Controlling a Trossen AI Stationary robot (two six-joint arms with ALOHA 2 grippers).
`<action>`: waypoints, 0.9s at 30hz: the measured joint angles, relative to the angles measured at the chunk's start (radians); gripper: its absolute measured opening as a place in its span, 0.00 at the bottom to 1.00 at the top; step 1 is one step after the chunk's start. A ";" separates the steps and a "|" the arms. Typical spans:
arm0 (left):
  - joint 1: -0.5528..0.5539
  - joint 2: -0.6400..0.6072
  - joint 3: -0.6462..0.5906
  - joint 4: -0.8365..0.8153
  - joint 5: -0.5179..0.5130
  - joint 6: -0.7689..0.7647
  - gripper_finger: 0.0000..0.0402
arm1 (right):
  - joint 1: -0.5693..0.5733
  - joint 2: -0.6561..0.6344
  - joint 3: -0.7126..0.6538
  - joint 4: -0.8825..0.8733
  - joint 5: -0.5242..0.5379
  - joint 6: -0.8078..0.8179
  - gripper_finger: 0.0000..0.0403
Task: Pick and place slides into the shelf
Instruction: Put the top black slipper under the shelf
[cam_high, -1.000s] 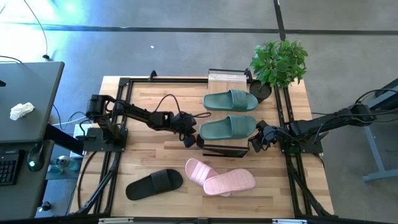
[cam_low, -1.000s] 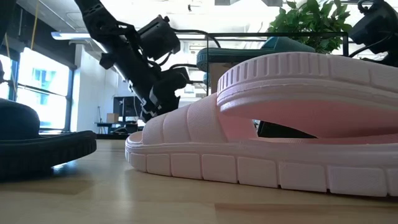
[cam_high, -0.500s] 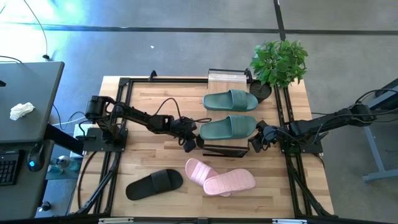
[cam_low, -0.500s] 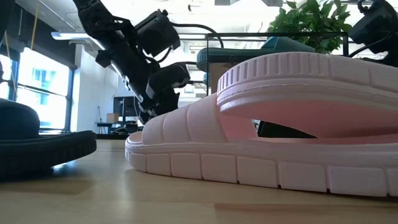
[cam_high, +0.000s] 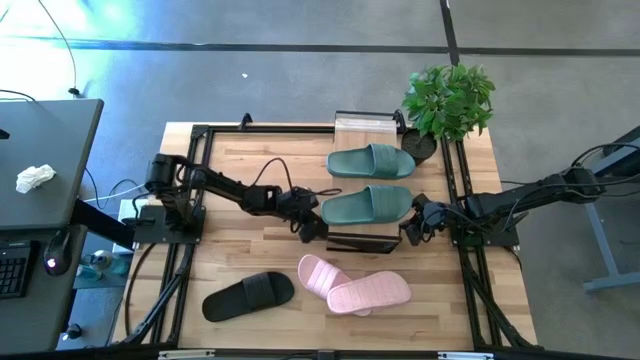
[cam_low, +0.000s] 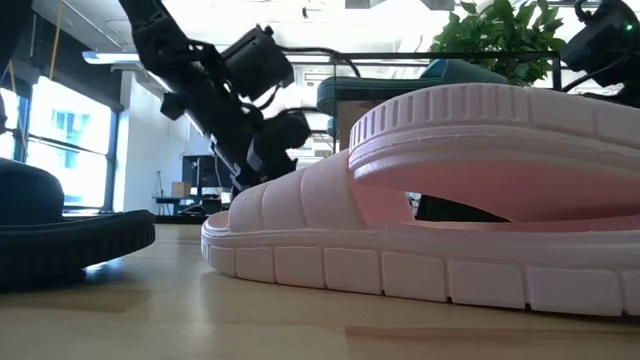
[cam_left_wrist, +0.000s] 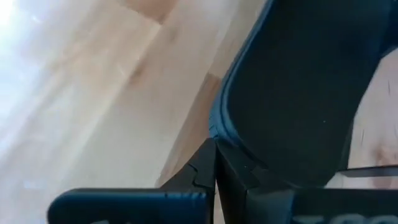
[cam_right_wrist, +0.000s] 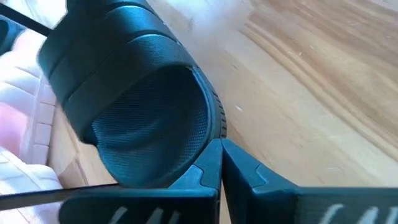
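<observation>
We see a black slide (cam_high: 362, 241) lying crosswise under the shelf (cam_high: 365, 125), left gripper (cam_high: 312, 229) at its 9 o'clock, right gripper (cam_high: 409, 230) at 3; both jaws look pinched shut.

Surface: we see a light wood-plank top (cam_high: 240, 250) edged by a black metal frame.
Shelf: we find the shelf (cam_high: 362, 240) standing mid-surface, thin black frame showing; two sage green slides (cam_high: 366, 205) (cam_high: 370, 160) lie side by side over it.
Front of surface: we see one black slide (cam_high: 249, 295) lying flat, and beside it the pale pink slides (cam_high: 355, 284), one overlapping the other.
Far corner: we note a potted plant (cam_high: 449, 100) and the shelf's far end next to it.
</observation>
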 joint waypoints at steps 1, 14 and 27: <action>0.000 0.006 0.000 0.003 0.011 -0.008 0.00 | 0.000 0.000 0.000 0.000 0.000 0.000 0.00; -0.005 0.013 0.000 0.009 0.069 -0.016 0.00 | 0.000 0.000 0.000 0.001 0.011 -0.001 0.00; -0.006 0.012 0.000 0.010 0.107 -0.015 0.00 | 0.000 0.000 0.000 0.000 0.040 0.003 0.00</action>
